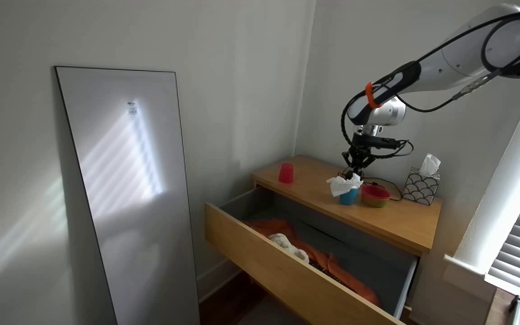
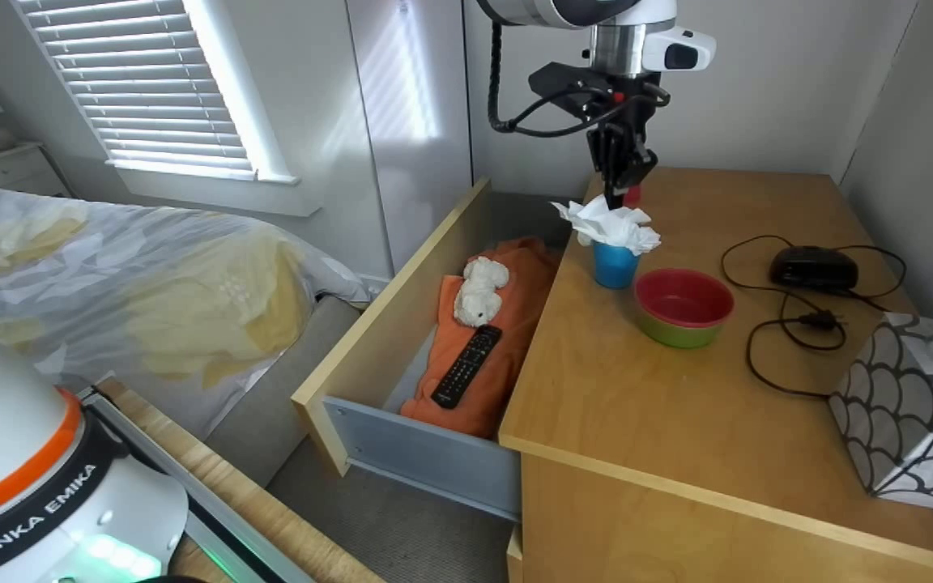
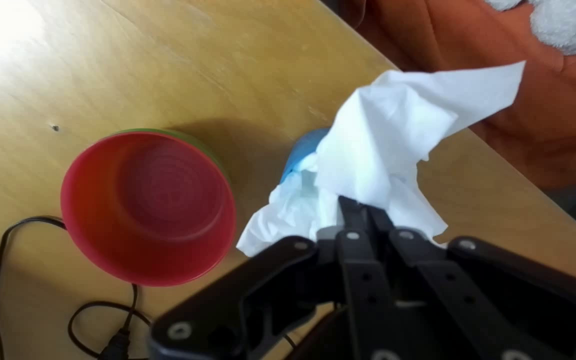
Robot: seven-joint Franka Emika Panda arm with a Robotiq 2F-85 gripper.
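A crumpled white tissue [image 3: 383,135] bulges out over a blue cup [image 3: 304,148], which it mostly hides in the wrist view. My gripper [image 3: 361,204] points down into the tissue, its fingers drawn together with tissue around and over the tips; it looks shut on it. Both exterior views show the tissue [image 2: 608,224] spilling over the rim of the blue cup [image 2: 615,267], with the gripper [image 2: 614,202] right above. A red bowl [image 3: 168,200] with a green outside stands beside the cup. In an exterior view, a red cup [image 1: 286,173] sits farther along the dresser top.
Below the dresser top [image 2: 596,389] an open drawer [image 2: 410,283] holds an orange cloth [image 2: 527,283], a white plush toy [image 2: 480,290] and a black remote [image 2: 466,366]. A patterned tissue box [image 1: 421,186] and a black device [image 2: 813,269] with loose cables lie behind the bowl.
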